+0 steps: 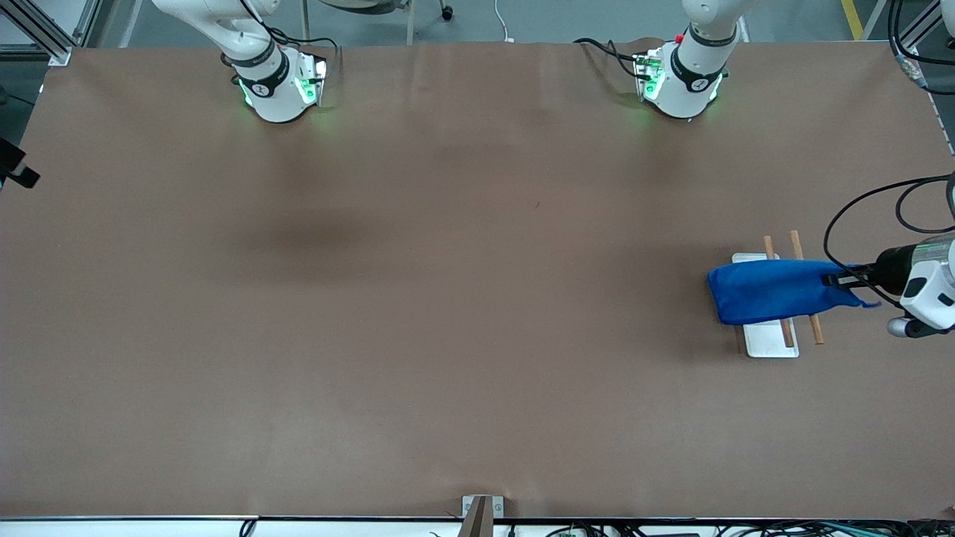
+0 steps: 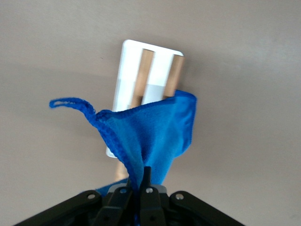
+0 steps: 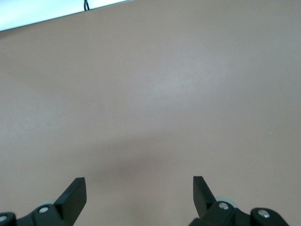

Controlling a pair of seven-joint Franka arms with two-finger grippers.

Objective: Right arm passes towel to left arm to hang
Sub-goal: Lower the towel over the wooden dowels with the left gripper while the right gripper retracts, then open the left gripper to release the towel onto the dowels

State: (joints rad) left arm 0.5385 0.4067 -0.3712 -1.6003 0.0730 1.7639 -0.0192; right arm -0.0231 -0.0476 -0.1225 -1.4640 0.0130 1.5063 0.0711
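The bright blue towel [image 1: 768, 291] stretches across the two wooden rods [image 1: 815, 328] of a small rack with a white base [image 1: 772, 347], at the left arm's end of the table. My left gripper [image 1: 834, 280] is shut on one end of the towel, over the rack's edge. In the left wrist view my left gripper [image 2: 138, 181] pinches the bunched towel [image 2: 155, 132], its corner loop [image 2: 66, 102] sticks out, and the rods [image 2: 146, 70] show past the cloth. My right gripper [image 3: 139, 188] is open and empty over bare table; it is mostly out of the front view.
Black cables [image 1: 858, 216] loop over the table beside the left wrist. The two arm bases [image 1: 276, 89] [image 1: 683, 82] stand at the table's edge farthest from the front camera. A metal bracket [image 1: 481, 507] sits at the nearest edge.
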